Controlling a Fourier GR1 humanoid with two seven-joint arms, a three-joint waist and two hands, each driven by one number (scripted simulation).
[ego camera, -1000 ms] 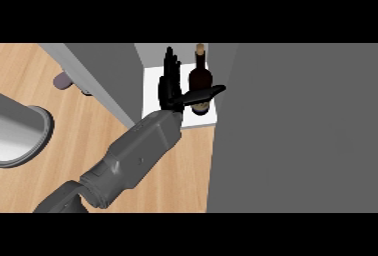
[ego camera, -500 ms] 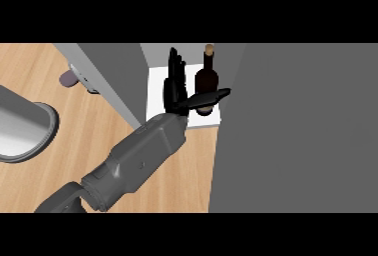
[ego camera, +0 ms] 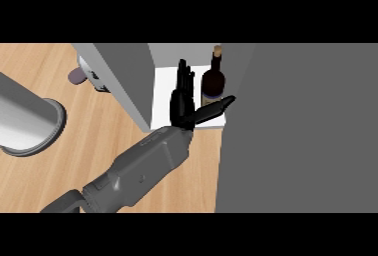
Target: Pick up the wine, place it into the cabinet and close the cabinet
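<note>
A dark wine bottle (ego camera: 213, 80) stands upright on the white floor (ego camera: 165, 82) of the cabinet, close to the big grey panel on the right. My left hand (ego camera: 182, 102) is inside the cabinet, just left of the bottle. Its fingers are straight and point away from me. Its thumb sticks out to the right across the front of the bottle's base, so the hand is open and not curled round the bottle. The grey forearm runs down to the lower left. My right hand does not show.
A large grey panel (ego camera: 295, 130) fills the right side, next to the bottle. The cabinet's grey side wall (ego camera: 122, 80) stands left of the hand. A grey metal pot (ego camera: 29, 125) sits on the wooden counter (ego camera: 81, 150) at the left. A small purple thing (ego camera: 77, 75) peeks out behind the wall.
The hand, bottle and cabinet have all drifted right in the view. The fingers have stayed straight beside the bottle.
</note>
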